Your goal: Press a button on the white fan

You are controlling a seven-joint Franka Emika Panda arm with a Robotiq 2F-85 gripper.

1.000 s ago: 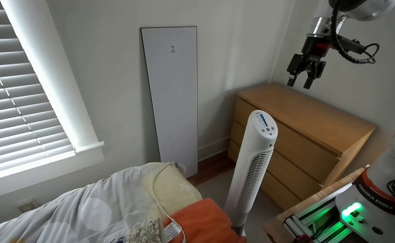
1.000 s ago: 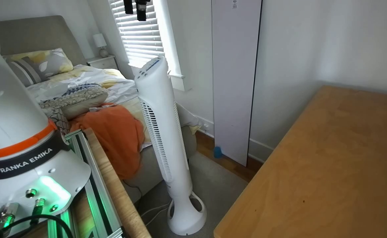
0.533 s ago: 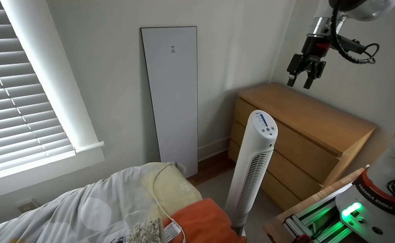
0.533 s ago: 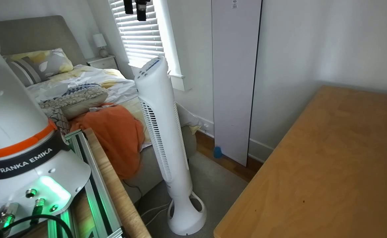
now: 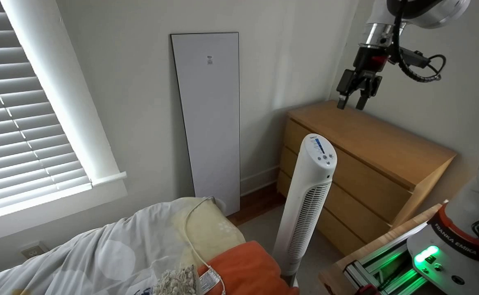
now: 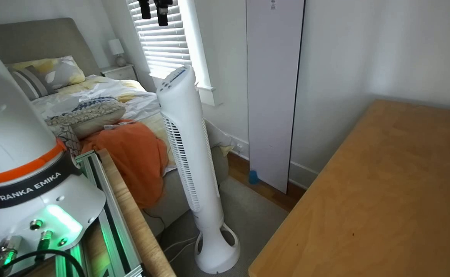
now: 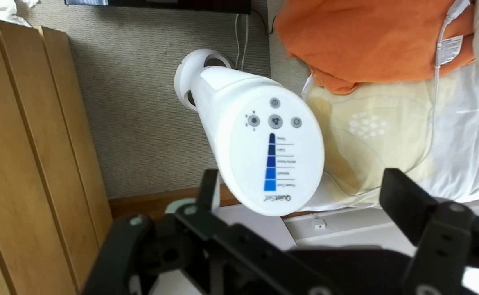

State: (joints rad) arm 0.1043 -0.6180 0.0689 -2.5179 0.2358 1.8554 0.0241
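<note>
Hanging higher than the tall, slim, white plastic tower fan [image 6: 195,165] and clear of it, my black two-fingered gripper [image 5: 351,104] had its fingers [image 7: 405,205] spread wide apart. The fan stood upright on grey carpet [image 6: 250,204], between a light-brown wooden dresser [image 5: 368,176] on one side and a bed [image 6: 171,196] with white, grey and yellow bedding [image 5: 141,241] on the other. Atop the fan, its slanted white oval panel [image 7: 278,153] showed four round grey buttons [image 7: 275,121] at the narrow end of a tapering blue scale [image 7: 270,164]. A crumpled orange cloth [image 6: 132,165] lay over the bed's end near the fan, and beyond the fan, in both exterior views, a flat white rectangular board [image 5: 213,123] leaned against the wall [image 5: 141,102].
</note>
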